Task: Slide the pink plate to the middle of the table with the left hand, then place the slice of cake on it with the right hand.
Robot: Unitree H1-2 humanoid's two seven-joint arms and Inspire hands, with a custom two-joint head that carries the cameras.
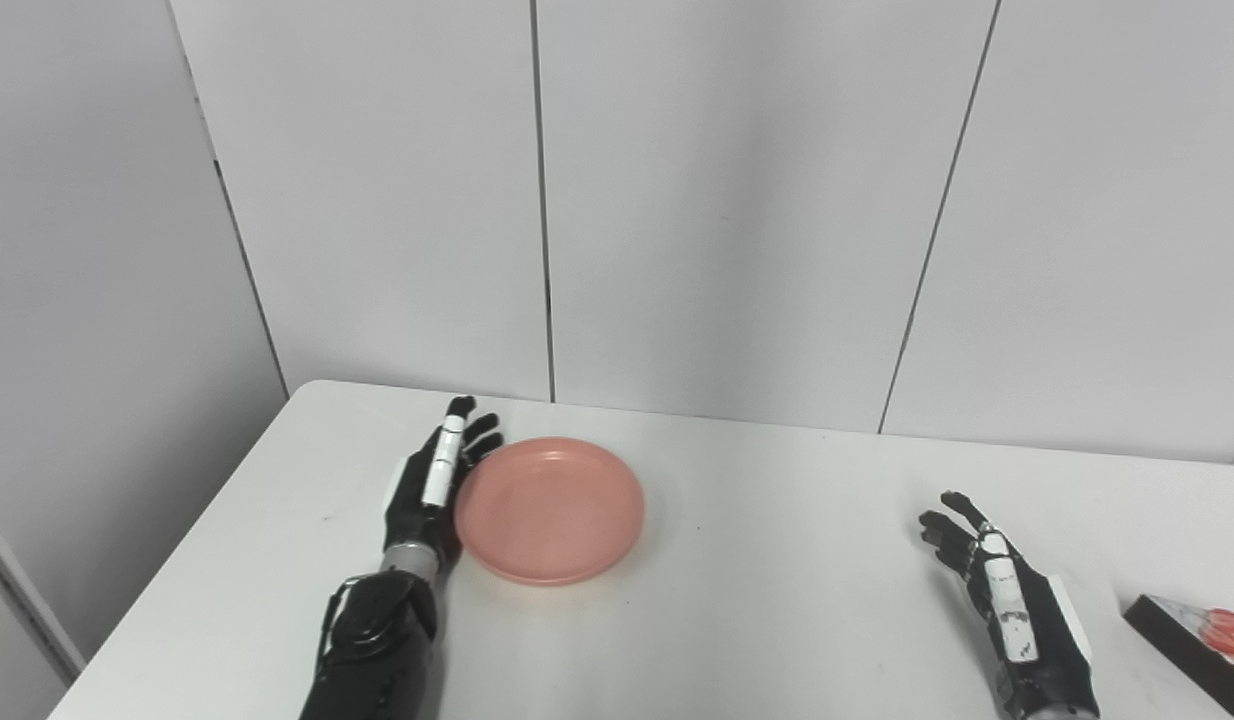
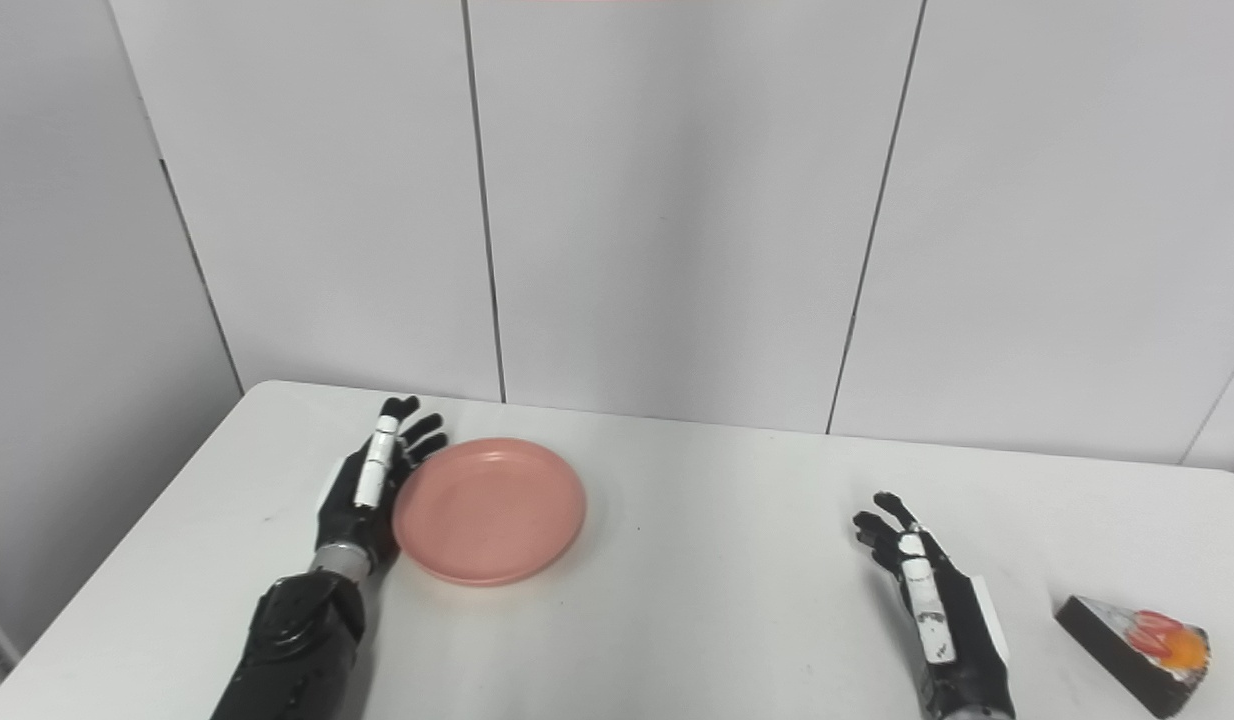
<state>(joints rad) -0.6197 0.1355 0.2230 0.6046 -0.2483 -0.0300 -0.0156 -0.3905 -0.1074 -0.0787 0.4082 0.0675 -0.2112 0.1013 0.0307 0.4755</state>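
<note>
A round pink plate (image 1: 550,508) lies empty on the white table (image 1: 757,620), left of the middle. My left hand (image 1: 432,480) is open, fingers straight, its palm side resting against the plate's left rim. A dark wedge of cake (image 2: 1137,640) with red and orange fruit on top lies at the table's right front. My right hand (image 2: 927,590) is open and empty, edge-on above the table, a little left of the cake and apart from it.
Grey wall panels (image 1: 737,200) stand close behind the table's far edge. The table's left edge (image 1: 187,540) runs diagonally beside my left arm. Bare tabletop lies between the plate and my right hand.
</note>
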